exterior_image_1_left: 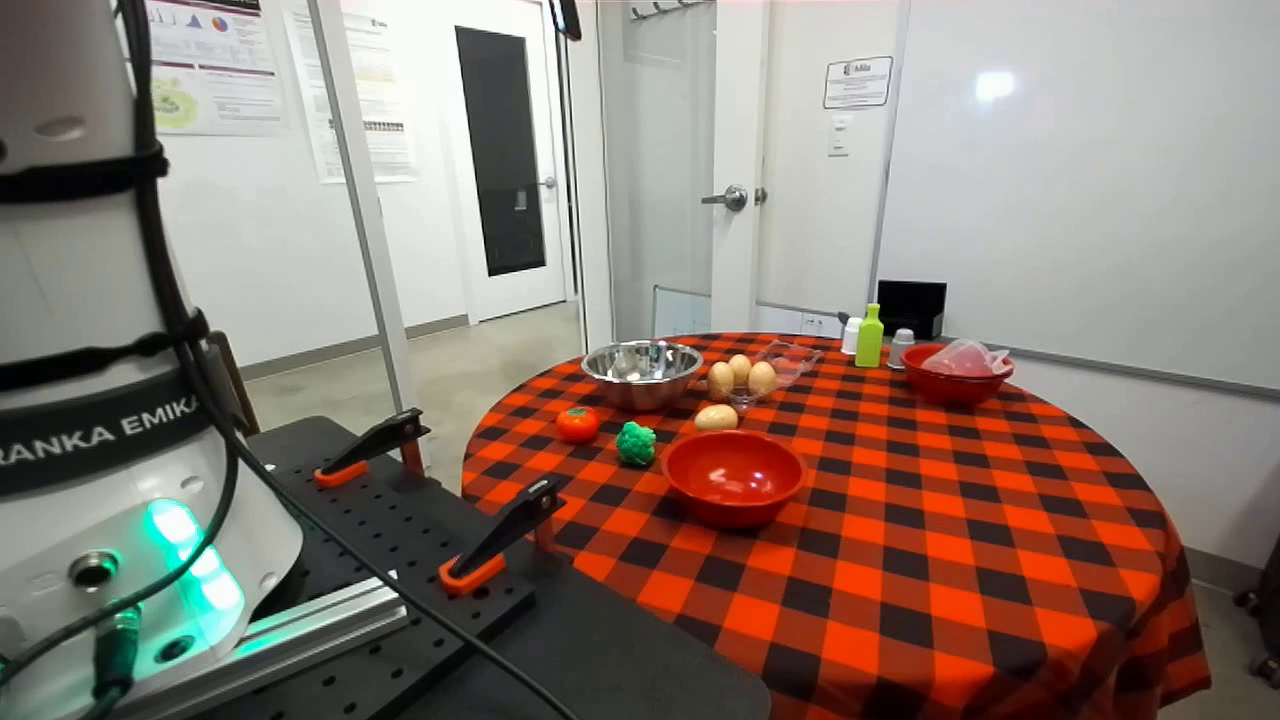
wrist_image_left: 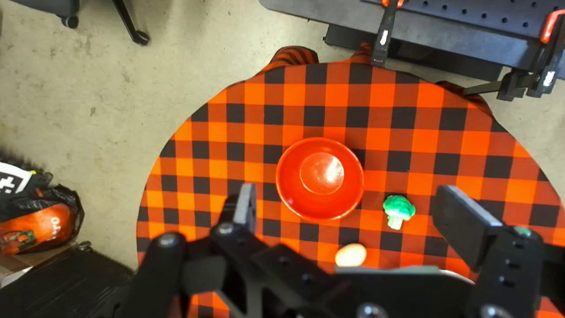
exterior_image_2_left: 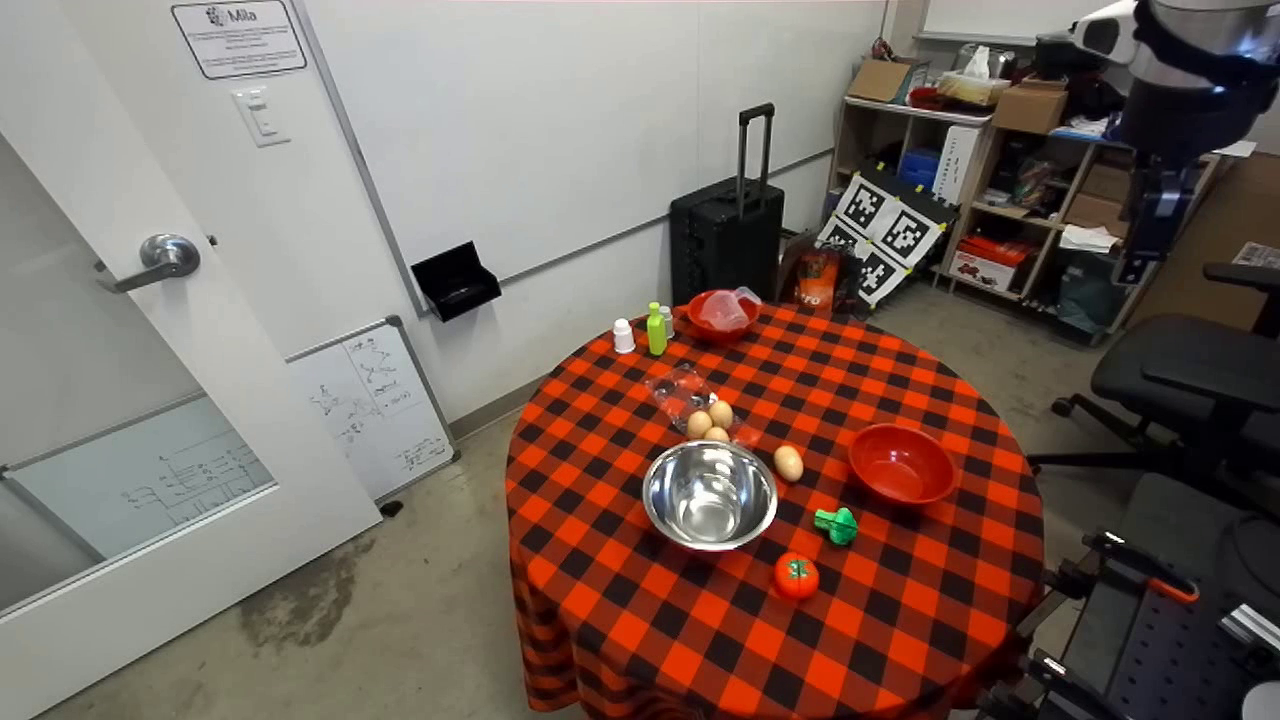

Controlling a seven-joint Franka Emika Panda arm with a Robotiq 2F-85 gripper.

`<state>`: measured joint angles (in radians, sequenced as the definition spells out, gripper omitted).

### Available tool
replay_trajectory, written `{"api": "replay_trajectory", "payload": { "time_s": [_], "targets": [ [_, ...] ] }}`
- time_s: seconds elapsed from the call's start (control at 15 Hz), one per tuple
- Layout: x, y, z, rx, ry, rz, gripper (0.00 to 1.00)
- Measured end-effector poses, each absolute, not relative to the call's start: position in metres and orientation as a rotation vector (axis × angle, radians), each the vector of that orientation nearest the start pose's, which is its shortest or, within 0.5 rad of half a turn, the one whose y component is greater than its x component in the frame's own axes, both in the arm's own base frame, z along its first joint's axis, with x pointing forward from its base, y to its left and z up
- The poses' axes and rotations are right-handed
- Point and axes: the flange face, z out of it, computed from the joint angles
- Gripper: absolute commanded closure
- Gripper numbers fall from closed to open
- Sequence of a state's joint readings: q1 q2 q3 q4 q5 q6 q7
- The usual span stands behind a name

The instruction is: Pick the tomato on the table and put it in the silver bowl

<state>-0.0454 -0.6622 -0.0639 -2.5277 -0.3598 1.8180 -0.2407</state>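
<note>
The tomato is a small red-orange ball with a green top. It rests on the checkered tablecloth in both exterior views (exterior_image_1_left: 577, 425) (exterior_image_2_left: 796, 576), and it does not show in the wrist view. The silver bowl is shiny metal, upright and empty, close to the tomato in both exterior views (exterior_image_1_left: 640, 392) (exterior_image_2_left: 710, 500). In the wrist view only a sliver of its rim (wrist_image_left: 458, 276) shows behind the gripper. My gripper (wrist_image_left: 348, 201) is wide open with nothing between its fingers. It hangs high above the table and also shows in an exterior view (exterior_image_2_left: 1136, 265).
A red bowl (exterior_image_2_left: 903, 463), green broccoli (exterior_image_2_left: 838, 525) and a loose egg (exterior_image_2_left: 788, 463) lie near the silver bowl. Several eggs sit by a clear carton (exterior_image_1_left: 790, 360). A green bottle (exterior_image_1_left: 869, 338) and another red bowl (exterior_image_1_left: 955, 385) stand farther off. Clamps (exterior_image_1_left: 505, 530) line the mount's edge.
</note>
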Motion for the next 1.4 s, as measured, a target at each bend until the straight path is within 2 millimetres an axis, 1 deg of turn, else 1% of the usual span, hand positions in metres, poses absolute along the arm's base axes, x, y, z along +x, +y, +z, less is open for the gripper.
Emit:
{"api": "replay_trajectory", "payload": {
  "time_s": [0.2, 0.4, 0.53, 0.67, 0.87, 1.0, 1.2, 1.4],
  "targets": [
    [0.363, -0.049, 0.479, -3.395, -0.534, 0.109, 0.00],
    [0.386, -0.027, 0.454, -3.362, -0.662, 0.078, 0.00],
    [0.402, -0.014, 0.431, -3.324, -0.750, 0.082, 0.00],
    [0.414, -0.002, 0.404, -3.278, -0.802, 0.111, 0.00],
    [0.426, 0.023, 0.360, -3.197, -0.851, 0.195, 0.00],
    [0.432, 0.043, 0.336, -3.144, -0.912, 0.250, 0.00],
    [0.441, 0.067, 0.306, -3.082, -1.023, 0.309, 0.00],
    [0.452, 0.082, 0.282, -3.052, -1.084, 0.334, 0.00]
  ]
}}
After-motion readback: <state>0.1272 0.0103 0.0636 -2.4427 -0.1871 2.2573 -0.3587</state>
